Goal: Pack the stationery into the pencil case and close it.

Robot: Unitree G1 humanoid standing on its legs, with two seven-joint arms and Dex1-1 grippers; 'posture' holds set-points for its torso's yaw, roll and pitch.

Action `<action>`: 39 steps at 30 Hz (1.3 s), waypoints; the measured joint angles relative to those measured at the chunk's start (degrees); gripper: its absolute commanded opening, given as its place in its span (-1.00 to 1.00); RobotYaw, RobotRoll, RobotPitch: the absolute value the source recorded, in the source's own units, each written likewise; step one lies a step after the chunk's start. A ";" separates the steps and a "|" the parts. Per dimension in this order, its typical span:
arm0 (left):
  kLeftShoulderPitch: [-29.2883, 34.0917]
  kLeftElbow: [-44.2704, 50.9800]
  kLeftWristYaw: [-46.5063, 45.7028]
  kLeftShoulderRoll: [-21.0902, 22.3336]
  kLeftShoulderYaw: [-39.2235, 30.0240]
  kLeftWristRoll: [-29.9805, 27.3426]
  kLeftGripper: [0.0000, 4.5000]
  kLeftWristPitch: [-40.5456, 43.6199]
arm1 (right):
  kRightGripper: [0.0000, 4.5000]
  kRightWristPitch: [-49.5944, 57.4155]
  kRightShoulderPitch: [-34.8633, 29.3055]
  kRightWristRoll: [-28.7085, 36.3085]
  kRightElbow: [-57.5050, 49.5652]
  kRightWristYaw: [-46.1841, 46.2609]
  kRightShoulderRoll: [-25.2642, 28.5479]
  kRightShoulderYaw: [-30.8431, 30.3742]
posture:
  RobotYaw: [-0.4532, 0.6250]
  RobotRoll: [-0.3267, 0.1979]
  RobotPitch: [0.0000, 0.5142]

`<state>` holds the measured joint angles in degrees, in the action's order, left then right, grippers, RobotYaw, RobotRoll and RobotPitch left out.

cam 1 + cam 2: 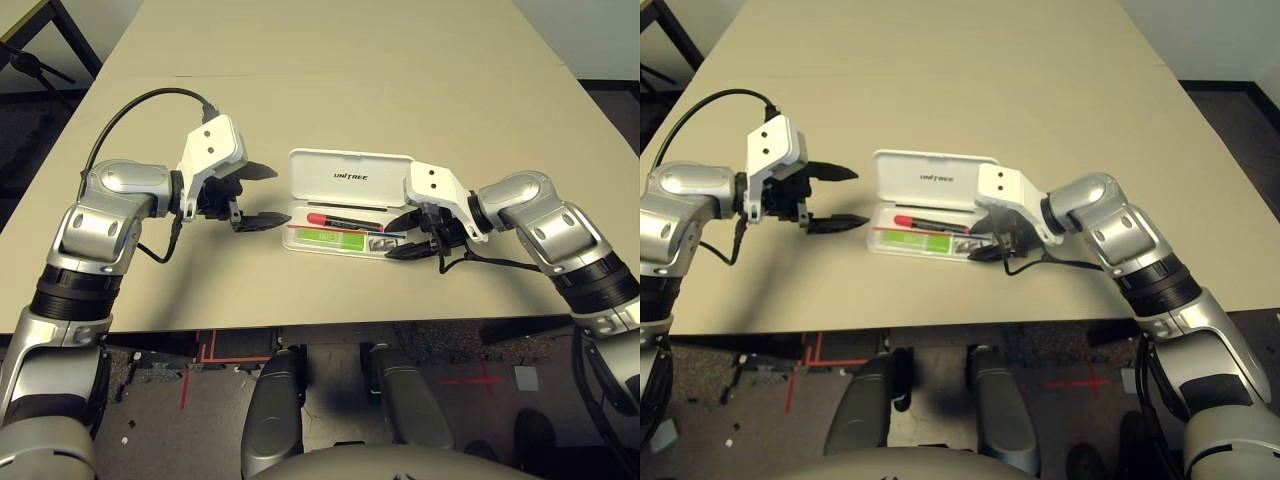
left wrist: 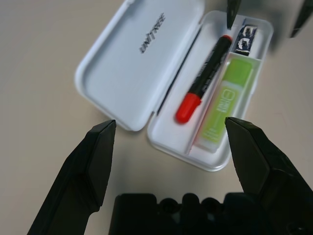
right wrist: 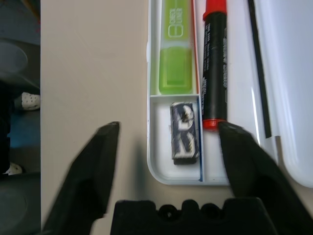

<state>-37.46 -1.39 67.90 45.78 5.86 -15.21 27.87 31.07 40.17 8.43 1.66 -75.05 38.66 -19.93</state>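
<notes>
The white pencil case [image 1: 350, 178] lies open at the table's middle, its lid flat behind the tray. Inside the tray rest the red-capped black marker [image 1: 345, 219], the light-green bar [image 1: 330, 238] in front of it, and the small black-and-white eraser in the right-end compartment. My right gripper [image 1: 395, 241] hovers open over that right end, its fingers astride the eraser and holding nothing. My left gripper [image 1: 275, 195] is open just left of the case, pointing at it, apart from it.
The beige table [image 1: 330, 90] stretches far behind the case. Its front edge [image 1: 300, 325] runs nearer to me than both grippers. A black cable [image 1: 130, 110] loops over my left forearm.
</notes>
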 measured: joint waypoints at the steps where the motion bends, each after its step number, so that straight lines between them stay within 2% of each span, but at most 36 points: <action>1: -0.21 -0.39 0.05 0.00 0.05 0.08 1.00 -0.33 | 0.97 -0.44 0.00 0.46 0.13 -0.21 0.14 0.53 | -0.12 0.25 -0.30; 4: -1.11 -3.57 0.34 0.14 0.24 0.89 1.00 -1.71 | 0.97 -2.33 0.09 2.32 1.51 -2.24 1.64 2.66 | -0.13 0.25 -0.30; 13: -6.56 -14.50 1.71 0.75 0.39 4.11 1.00 -7.25 | 0.97 -7.64 0.22 14.32 10.19 -15.10 5.53 14.05 | -0.14 0.25 -0.30; 18: -10.55 -21.84 1.99 0.80 1.66 7.67 1.00 -11.09 | 0.97 -10.59 -0.13 20.69 14.92 -16.75 9.81 16.33 | -0.16 0.25 -0.29; 21: -14.60 -27.71 2.16 0.07 3.22 10.33 0.74 -12.76 | 1.00 -11.62 -0.69 25.15 16.92 -17.01 13.51 16.21 | -0.17 0.25 -0.29; 26: -21.69 -39.94 1.03 -3.82 5.70 15.04 -0.15 -17.08 | 1.00 -12.64 -1.76 31.86 17.04 -17.19 16.75 15.47 | -0.21 0.25 -0.28; 31: -27.38 -52.01 -1.73 -9.02 7.11 19.10 -0.99 -22.46 | 1.00 -12.65 -3.68 33.55 16.75 -17.21 17.17 14.65 | -0.27 0.25 -0.28; 39: -34.15 -64.39 -6.60 -17.81 7.57 22.34 -0.99 -28.61 | 1.00 -11.47 -7.04 34.30 13.99 -17.22 17.21 15.46 | -0.34 0.25 -0.28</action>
<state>-71.61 -65.78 61.30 27.97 13.43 7.14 -0.74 19.60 33.12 42.73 15.65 -92.26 55.86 -4.46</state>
